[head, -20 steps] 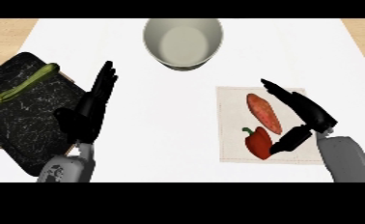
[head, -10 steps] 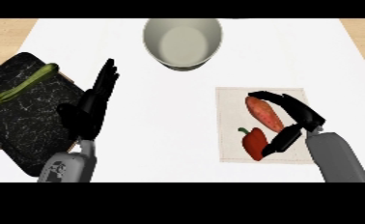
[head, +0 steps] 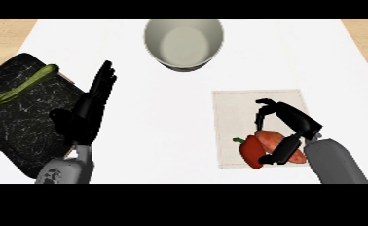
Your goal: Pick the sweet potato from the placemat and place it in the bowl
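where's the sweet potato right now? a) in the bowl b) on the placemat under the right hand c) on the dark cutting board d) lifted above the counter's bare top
b: the sweet potato lies on the placemat beside the red pepper, with the right hand curled over it; the bowl holds nothing.

Sweet potato point(head: 279, 142) half behind right hand point(head: 291, 122)

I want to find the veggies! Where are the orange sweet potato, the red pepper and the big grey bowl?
orange sweet potato point(head: 274, 141): head view, its bare upper side.
red pepper point(head: 251, 153): head view, its body.
big grey bowl point(head: 159, 30): head view, left rim.
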Available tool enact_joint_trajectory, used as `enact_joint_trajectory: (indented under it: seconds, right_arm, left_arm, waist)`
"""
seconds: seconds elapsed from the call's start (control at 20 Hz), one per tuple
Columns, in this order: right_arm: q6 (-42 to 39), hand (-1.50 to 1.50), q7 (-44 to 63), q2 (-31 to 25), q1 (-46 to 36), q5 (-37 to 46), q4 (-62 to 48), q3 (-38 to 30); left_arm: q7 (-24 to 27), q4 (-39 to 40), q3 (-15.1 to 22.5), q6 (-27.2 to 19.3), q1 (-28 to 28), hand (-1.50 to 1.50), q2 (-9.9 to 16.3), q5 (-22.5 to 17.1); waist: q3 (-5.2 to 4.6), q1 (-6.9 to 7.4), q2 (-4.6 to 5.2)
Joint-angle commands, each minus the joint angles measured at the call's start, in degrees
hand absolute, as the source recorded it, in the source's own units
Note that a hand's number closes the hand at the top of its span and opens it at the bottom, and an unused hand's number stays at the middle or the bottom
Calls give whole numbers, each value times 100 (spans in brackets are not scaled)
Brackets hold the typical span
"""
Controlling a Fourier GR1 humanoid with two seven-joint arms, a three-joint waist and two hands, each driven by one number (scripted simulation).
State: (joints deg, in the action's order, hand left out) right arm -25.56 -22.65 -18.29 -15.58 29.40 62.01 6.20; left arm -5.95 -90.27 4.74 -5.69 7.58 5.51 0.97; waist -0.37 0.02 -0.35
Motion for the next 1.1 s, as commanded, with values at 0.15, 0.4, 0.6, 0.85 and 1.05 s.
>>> enact_joint_trajectory:
  seconds: [0.15,0.4,0.6,0.85,1.05]
  right_arm:
    - [-683,150,-16,463,60,-144,813,524]
    - [-1210,150,-79,1587,-678,-120,1324,1643]
    - [-1651,150,-20,1758,-334,-930,2336,1445]
    - [-1248,150,554,1821,-133,-1340,3872,1223]
    - [-1205,150,1611,1826,-640,-1852,4702,920]
  left_arm:
    - [-51,-196,134,-33,-325,0,-71,146]
    - [283,278,57,68,-45,0,-98,86]
    - [197,151,-1,-47,-52,0,-88,151]
    - [342,321,-317,143,-49,0,111,-62]
    - [-3,383,-53,-145,351,0,-252,154]
  waist:
    - [35,25,9]
    - [27,96,26]
    - [33,-44,2]
    - [31,-103,-2]
    - [34,-69,14]
